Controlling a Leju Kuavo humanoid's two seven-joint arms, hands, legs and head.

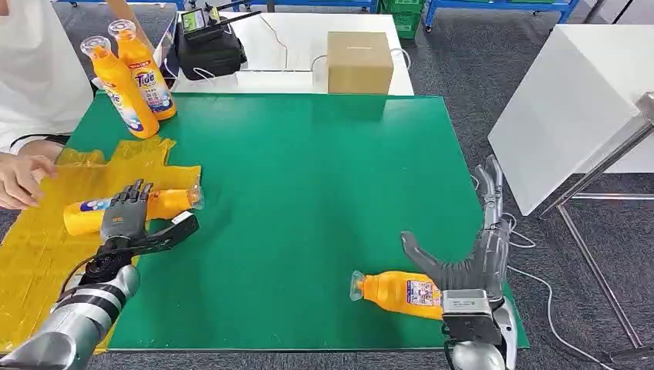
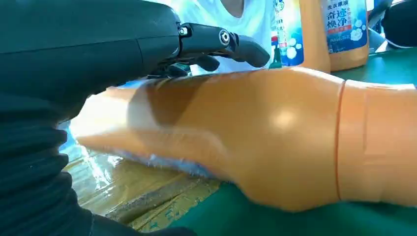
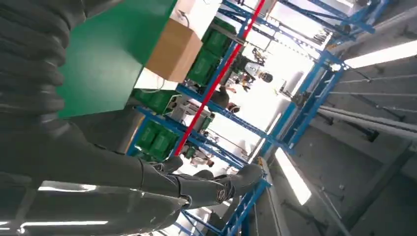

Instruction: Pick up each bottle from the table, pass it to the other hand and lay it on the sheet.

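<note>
An orange detergent bottle [image 1: 166, 203] lies on its side on the yellow sheet [image 1: 46, 247], cap toward the green mat. My left hand [image 1: 127, 220] hovers just over its middle, fingers stretched across it and thumb spread apart; in the left wrist view the bottle [image 2: 275, 137] lies under the fingers [image 2: 236, 42], ungripped. A second orange bottle [image 1: 393, 293] lies on the mat [image 1: 308, 169] near the front edge. My right hand [image 1: 470, 254] is spread wide just above its base end, holding nothing. Two more bottles [image 1: 123, 89] stand upright at the far left corner.
A person's hand [image 1: 19, 181] rests on the sheet's left edge. Behind the mat sit a cardboard box [image 1: 359, 62] and a black device [image 1: 207, 42] with cables. A white table [image 1: 571, 100] stands to the right. In the right wrist view, shelving rises beyond the box [image 3: 172, 51].
</note>
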